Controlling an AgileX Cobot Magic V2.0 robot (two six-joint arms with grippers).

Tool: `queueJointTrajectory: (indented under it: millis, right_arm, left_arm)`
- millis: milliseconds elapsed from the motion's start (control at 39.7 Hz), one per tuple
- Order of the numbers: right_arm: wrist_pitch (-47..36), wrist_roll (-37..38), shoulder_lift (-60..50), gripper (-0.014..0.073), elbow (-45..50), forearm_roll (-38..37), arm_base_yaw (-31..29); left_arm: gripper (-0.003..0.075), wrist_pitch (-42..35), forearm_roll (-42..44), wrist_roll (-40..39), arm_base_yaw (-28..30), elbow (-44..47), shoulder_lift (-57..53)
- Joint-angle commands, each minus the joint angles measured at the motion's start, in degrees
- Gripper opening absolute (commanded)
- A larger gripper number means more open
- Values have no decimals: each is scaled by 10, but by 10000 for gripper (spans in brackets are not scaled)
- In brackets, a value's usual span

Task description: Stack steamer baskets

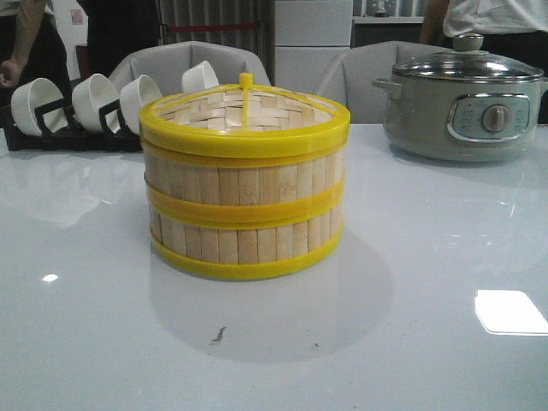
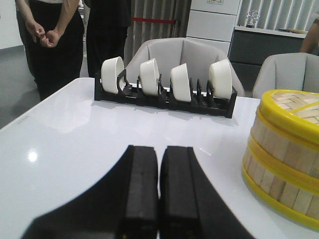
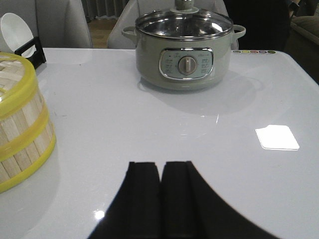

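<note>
Two steamer baskets point(image 1: 244, 201) stand stacked one upon the other at the middle of the white table point(image 1: 428, 342), their pale bamboo-slat walls aligned and their yellow rims meeting in a band halfway up the stack. A woven bamboo lid point(image 1: 244, 116) with a yellow rim and a small yellow knob closes the upper basket. The stack stands upright and nothing touches it. A small dark mark point(image 1: 218, 334) lies on the table surface just in front of it.

The left gripper point(image 2: 159, 191) appears in the left wrist view low over the table, its two black fingers point(image 2: 141, 189) pressed together with only a thin seam between them and nothing held; the stack is off to one side of it, apart from the fingers. The right gripper point(image 3: 160, 199) appears in the right wrist view in the same condition, fingers point(image 3: 144, 199) closed against each other and empty, with the stack again off to one side and clear of them.

Behind the stack, on the robot's left, a black rack point(image 1: 51, 128) holds four white bowls point(image 1: 94, 98) on edge. On the robot's right, at the back of the table, stands a pale green electric pot point(image 1: 462, 107) with a glass lid point(image 1: 467, 64) and a front control dial. Grey chairs point(image 1: 184, 64) stand beyond the far table edge, and people point(image 2: 50, 40) stand behind them, only partly in view.
</note>
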Motion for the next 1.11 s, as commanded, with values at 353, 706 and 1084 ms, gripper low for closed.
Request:
queueJointTrajectory:
  millis: [353,706,1084]
  right_arm:
    - [-48,0,3,55,-16,-1,-3]
    - [-48,0,3,55,-16,-1,-3]
    - [-48,0,3,55,-16,-1,-3]
  left_arm:
    - [98,-55,29,-3,10,0,-8]
    - [98,-54,29,-3,10,0,-8]
    - [98,-54,29,-3,10,0,-8]
